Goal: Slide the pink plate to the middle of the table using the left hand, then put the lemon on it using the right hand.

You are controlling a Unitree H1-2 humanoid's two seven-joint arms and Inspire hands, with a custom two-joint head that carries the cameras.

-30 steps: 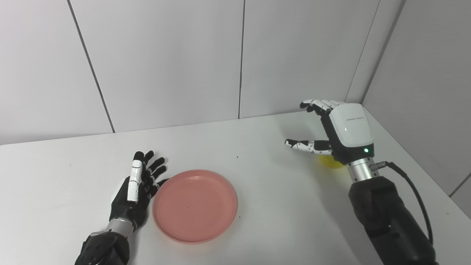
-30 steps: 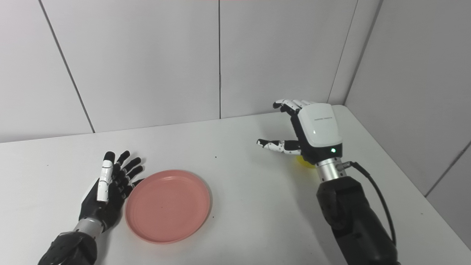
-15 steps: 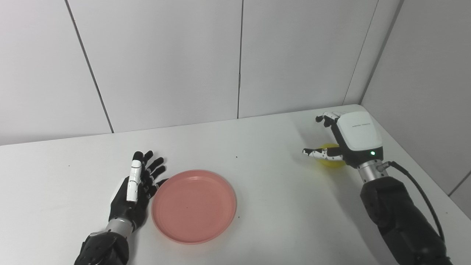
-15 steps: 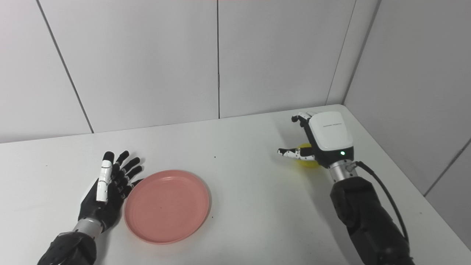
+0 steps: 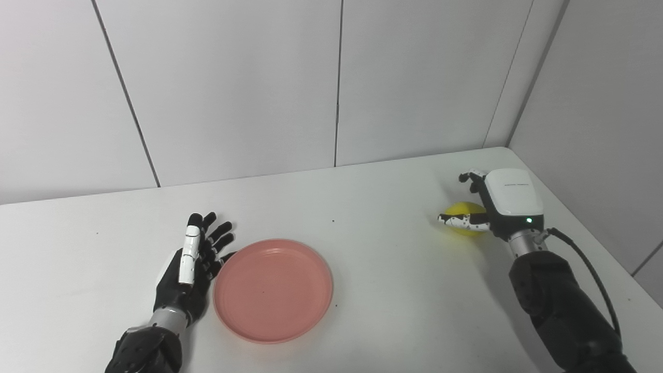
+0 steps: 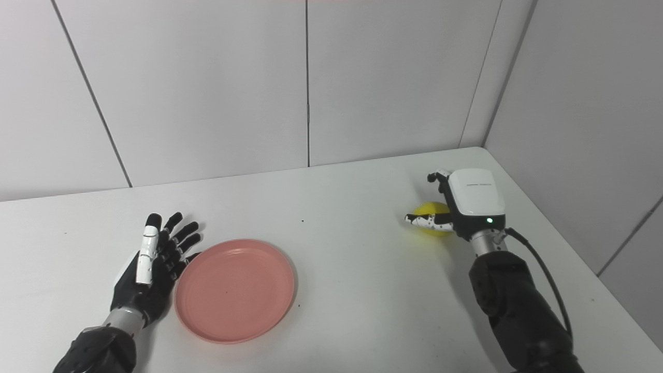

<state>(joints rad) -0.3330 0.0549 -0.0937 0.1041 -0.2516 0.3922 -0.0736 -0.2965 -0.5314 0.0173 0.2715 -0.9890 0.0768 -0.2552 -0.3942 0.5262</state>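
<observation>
The pink plate [image 5: 273, 289] lies on the white table [image 5: 383, 290], left of the middle. My left hand [image 5: 192, 269] stands on its edge, open, beside the plate's left rim, fingers spread and pointing away from me. The yellow lemon [image 5: 462, 211] sits on the table at the right, near the wall corner. My right hand [image 5: 500, 202] is low over the lemon, still open. Its thumb [image 5: 462, 221] lies along the lemon's near side and its curled fingers [image 5: 470, 176] hang behind it. The palm hides the lemon's right part.
White wall panels [image 5: 336, 83] close the table's far side. A grey wall [image 5: 601, 114] stands close along the right edge, beside the lemon. A black cable [image 5: 590, 272] runs from the right wrist.
My right hand has moved right and come down from above the table to settle around the lemon, which now shows beside the thumb. The left hand and plate have stayed put.
</observation>
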